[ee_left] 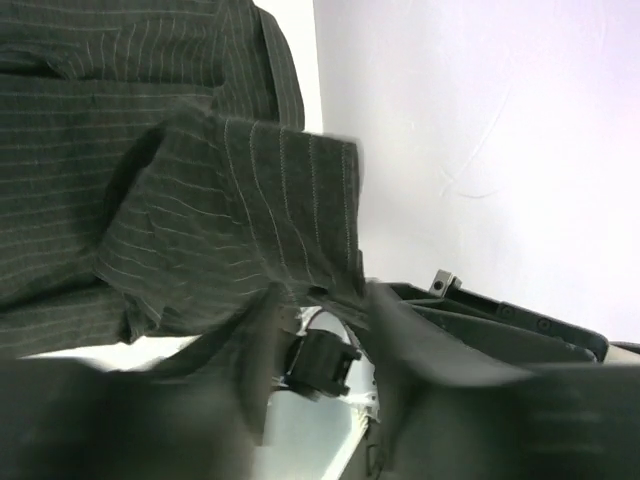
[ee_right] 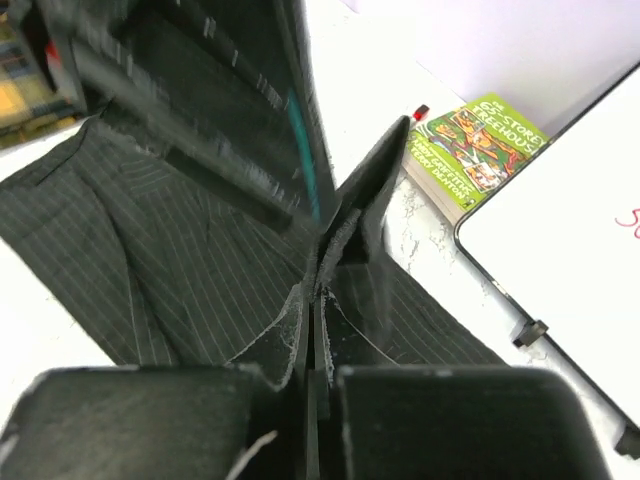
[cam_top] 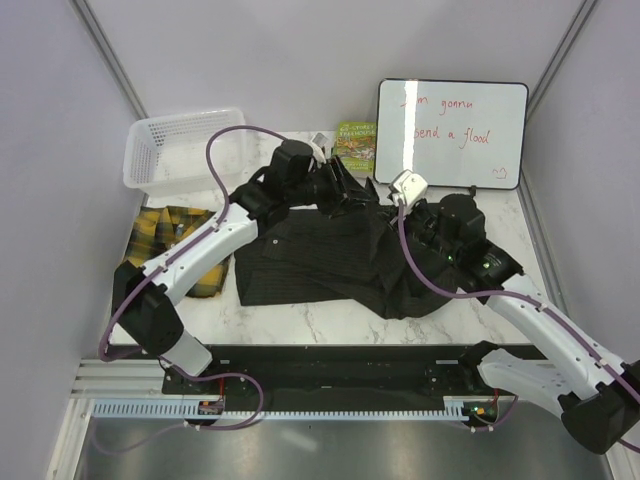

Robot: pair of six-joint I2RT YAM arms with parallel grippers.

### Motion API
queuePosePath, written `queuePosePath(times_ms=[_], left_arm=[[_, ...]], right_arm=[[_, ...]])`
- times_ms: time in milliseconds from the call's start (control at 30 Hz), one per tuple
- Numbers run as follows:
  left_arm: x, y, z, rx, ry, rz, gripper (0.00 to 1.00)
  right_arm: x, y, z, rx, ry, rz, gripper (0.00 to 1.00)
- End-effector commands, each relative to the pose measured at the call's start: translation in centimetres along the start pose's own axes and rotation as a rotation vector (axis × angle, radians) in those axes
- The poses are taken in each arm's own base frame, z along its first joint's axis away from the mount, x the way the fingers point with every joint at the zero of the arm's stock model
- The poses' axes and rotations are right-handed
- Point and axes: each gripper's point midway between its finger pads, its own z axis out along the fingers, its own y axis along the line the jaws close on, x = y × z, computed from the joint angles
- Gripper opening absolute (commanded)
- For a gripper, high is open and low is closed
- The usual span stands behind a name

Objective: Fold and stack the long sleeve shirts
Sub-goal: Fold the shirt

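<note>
The dark pinstriped shirt (cam_top: 310, 262) lies spread over the middle of the table. My left gripper (cam_top: 340, 188) is at the shirt's back edge. In the left wrist view it (ee_left: 322, 300) is opening beside a sleeve cuff (ee_left: 280, 200) lifted off the shirt body; a gap shows between the fingers below the cloth. My right gripper (cam_top: 398, 210) is at the shirt's right back corner. In the right wrist view it (ee_right: 322, 270) is shut on a raised fold of the dark shirt (ee_right: 150, 260). The yellow-and-black plaid shirt (cam_top: 165, 240) lies crumpled at the left, under my left arm.
A white mesh basket (cam_top: 185, 150) stands at the back left. A green book (cam_top: 355, 145) and a whiteboard (cam_top: 450, 135) lean against the back wall. The book (ee_right: 470, 140) and the whiteboard (ee_right: 570, 250) also show just past the right gripper.
</note>
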Motion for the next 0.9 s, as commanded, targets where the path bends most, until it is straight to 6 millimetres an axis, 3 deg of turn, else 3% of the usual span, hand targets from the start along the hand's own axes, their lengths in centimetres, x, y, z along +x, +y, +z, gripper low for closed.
queuePosePath(times_ms=[0,33,67,100,133,167,267,300,333,367,467,533,600,633,733,867], left_arm=[[-2.6,-2.3,-5.1,0.121,-0.084,0.313,0.59],[-3.2,-2.5,-6.1,0.136,-0.106,0.408,0.68],[-4.5,-1.8,-7.2,0.137,-0.14,0.6,0.71],[-3.5,-3.4,-9.2,0.233,-0.111,0.73,0.73],[-3.3,-3.1,-10.2,0.265,-0.1,0.835,0.75],[-2.7,-3.0,-11.0,0.31,-0.094,1.065,0.78],[1.0,-3.0,-13.9,0.486,-0.065,1.444,0.79],[1.5,-2.9,-14.3,0.518,-0.076,1.532,0.79],[2.6,-2.5,-14.9,0.553,-0.075,1.605,0.8],[3.1,-2.6,-15.0,0.596,-0.098,1.769,0.8],[5.9,-1.9,-14.7,0.663,-0.07,2.009,0.81],[8.6,-1.3,-14.2,0.721,-0.027,2.088,0.81],[9.5,-0.9,-13.5,0.718,-0.019,2.166,0.81],[11.0,-1.1,-13.2,0.759,0.002,2.185,0.81],[12.6,-0.8,-11.6,0.747,0.058,2.219,0.81],[12.2,-0.6,-9.4,0.648,0.054,2.25,0.83]], right_arm=[[-4.8,0.2,-2.5,-0.072,-0.086,-0.108,0.0],[-4.2,0.7,-3.1,-0.11,-0.06,-0.12,0.0],[-4.3,1.4,-3.6,-0.17,-0.063,-0.136,0.0],[-4.7,1.9,-4.2,-0.209,-0.077,-0.172,0.0],[-3.9,2.6,-4.6,-0.256,-0.044,-0.177,0.0],[-3.9,4.2,-5.1,-0.354,-0.051,-0.187,0.0],[-2.7,6.1,-5.6,-0.498,0.01,-0.21,0.0],[-3.0,6.9,-5.7,-0.569,0.004,-0.218,0.0],[-2.1,7.6,-6.2,-0.628,0.035,-0.237,0.0],[-2.0,8.0,-6.3,-0.659,0.044,-0.239,0.0],[-1.8,8.6,-6.6,-0.732,0.065,-0.251,0.09],[-1.8,8.7,-6.6,-0.753,0.082,-0.252,0.12],[-2.0,8.6,-6.4,-0.759,0.09,-0.254,0.1],[-1.9,8.9,-6.7,-0.776,0.096,-0.248,0.09],[-2.0,9.3,-7.1,-0.797,0.082,-0.262,0.05],[-2.1,10.2,-7.5,-0.811,0.081,-0.285,0.0]])
